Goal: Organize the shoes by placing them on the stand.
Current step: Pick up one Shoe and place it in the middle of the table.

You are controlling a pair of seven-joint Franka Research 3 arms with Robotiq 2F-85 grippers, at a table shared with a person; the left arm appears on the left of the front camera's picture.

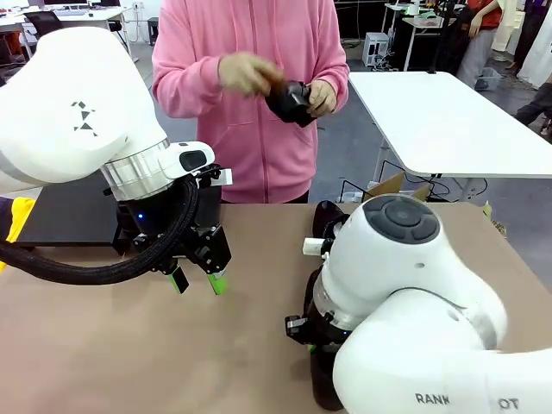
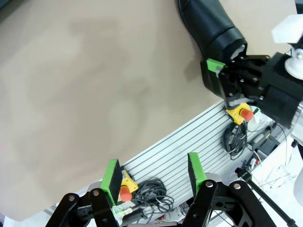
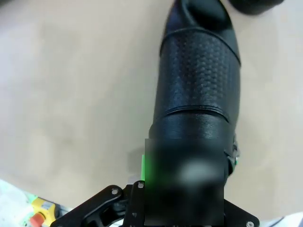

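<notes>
One black shoe [image 3: 199,80] lies on the tan table, and my right gripper [image 3: 187,163] is shut on its open top end. From the left wrist view, the same shoe [image 2: 210,23] shows with my right gripper [image 2: 222,78] clamped at its opening. My right arm hides most of this shoe [image 1: 323,384] in the front view. A second shoe [image 1: 326,220] rests just behind that arm. A person in a pink top holds a third shoe [image 1: 291,99] in both hands. My left gripper [image 1: 197,280] hangs open and empty above the table. The black stand [image 1: 69,211] lies at the back left.
The table's near edge has an aluminium rail [image 2: 189,142] with cables and yellow stop buttons [image 2: 241,113]. A white table [image 1: 440,112] stands behind on the right. Bare tabletop [image 1: 129,345] spreads under and in front of my left gripper.
</notes>
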